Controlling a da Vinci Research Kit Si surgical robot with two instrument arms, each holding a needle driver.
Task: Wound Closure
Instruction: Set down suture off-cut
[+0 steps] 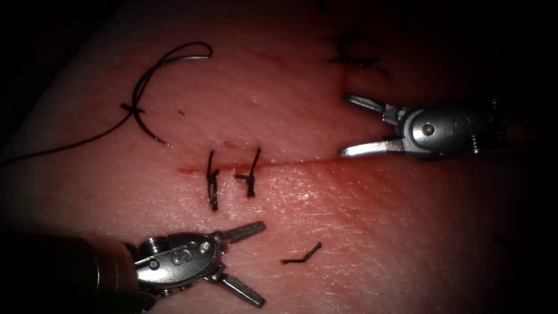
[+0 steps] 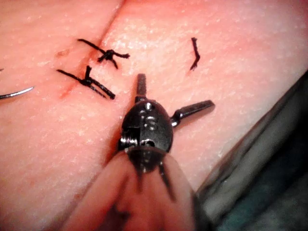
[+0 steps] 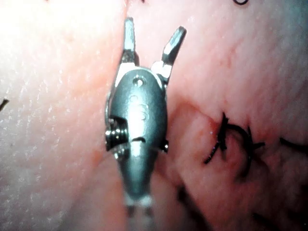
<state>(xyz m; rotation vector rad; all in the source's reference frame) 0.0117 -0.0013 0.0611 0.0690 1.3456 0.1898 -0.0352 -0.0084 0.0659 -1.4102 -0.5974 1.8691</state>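
1. Both hands are empty: we see the left hand point(image 1: 253, 261) with its jaws spread wide apart, holding nothing, on the near side of the cut, a little left of the middle of the scene.
2. We see the right hand point(image 1: 349, 125) also with its jaws parted and holding nothing, at the right, with one jaw lying on the far side of the cut point(image 1: 244, 166) and the other just at its line.
3. We find the needle point(image 1: 145, 113) lying free on the tissue point(image 1: 360, 221) at the far left, well apart from both hands; it rests on the surface and we see no part of it driven in.
4. We follow the thread point(image 1: 64, 145) from the needle: it loops round at the far left, crosses the needle's curve, and trails off toward the left edge.
5. Across the cut we count two tied stitches point(image 1: 213, 180) side by side, their short ends standing up from the knots; the left hand sits just near of them.
6. We see a cut end of thread point(image 1: 302, 256) lying loose on the near side, to the right of the left hand.
7. At the far right another dark stitch point(image 1: 354, 58) shows, beyond the right hand.
8. We note red fluid point(image 1: 192, 170) along the cut line, strongest at its left end.
9. From the left wrist we see the left hand point(image 2: 173, 94) splayed, with the two stitches point(image 2: 96, 72) just beyond it.
10. From the right wrist we see the right hand point(image 3: 151, 36) parted over the tissue.
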